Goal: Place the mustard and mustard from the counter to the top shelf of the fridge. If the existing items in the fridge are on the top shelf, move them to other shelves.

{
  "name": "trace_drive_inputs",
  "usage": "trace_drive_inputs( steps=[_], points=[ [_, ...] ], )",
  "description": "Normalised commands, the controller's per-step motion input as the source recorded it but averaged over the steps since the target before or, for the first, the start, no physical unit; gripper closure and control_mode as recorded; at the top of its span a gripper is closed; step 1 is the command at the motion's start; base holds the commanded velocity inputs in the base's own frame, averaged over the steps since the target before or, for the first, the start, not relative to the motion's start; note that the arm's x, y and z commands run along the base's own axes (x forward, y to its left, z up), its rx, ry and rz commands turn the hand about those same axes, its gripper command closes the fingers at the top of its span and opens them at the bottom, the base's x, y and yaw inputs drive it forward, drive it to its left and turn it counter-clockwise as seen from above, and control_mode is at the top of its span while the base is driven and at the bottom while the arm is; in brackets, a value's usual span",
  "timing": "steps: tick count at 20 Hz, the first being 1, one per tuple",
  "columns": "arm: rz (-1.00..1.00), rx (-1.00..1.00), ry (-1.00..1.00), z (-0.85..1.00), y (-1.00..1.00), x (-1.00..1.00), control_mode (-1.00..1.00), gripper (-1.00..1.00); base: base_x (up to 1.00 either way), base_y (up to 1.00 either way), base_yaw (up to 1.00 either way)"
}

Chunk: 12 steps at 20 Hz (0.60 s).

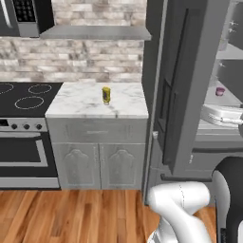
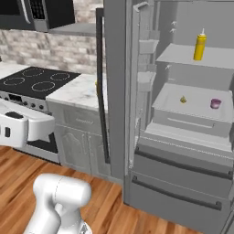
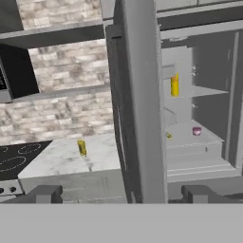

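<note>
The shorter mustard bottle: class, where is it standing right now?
The shorter mustard bottle stands upright on the marble counter, between the stovetop and the open fridge door.

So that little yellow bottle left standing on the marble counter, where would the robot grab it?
Probably around the middle of the short mustard bottle, jaws level, coming in from the front edge of the counter. It stands upright and alone, so its sides are free. The brick wall sits behind it and the open fridge door to its right, so the front looks like the clearest way in.
</note>
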Motion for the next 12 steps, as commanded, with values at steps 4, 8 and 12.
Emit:
trace_drive_inputs(
  steps=[4,8,12],
  points=[
    [0.00,0.00,0.00,0.00,0.00,0.00,1.00,-1.00,0.86,0.93,0.07],
    [0.00,0.00,0.00,0.00,0.00,0.00,1.00,-1.00,0.90,0.99,0.07],
    [0.00,0.00,0.00,0.00,0.00,0.00,1.00,-1.00,0.72,0.99,0.19]
  ],
)
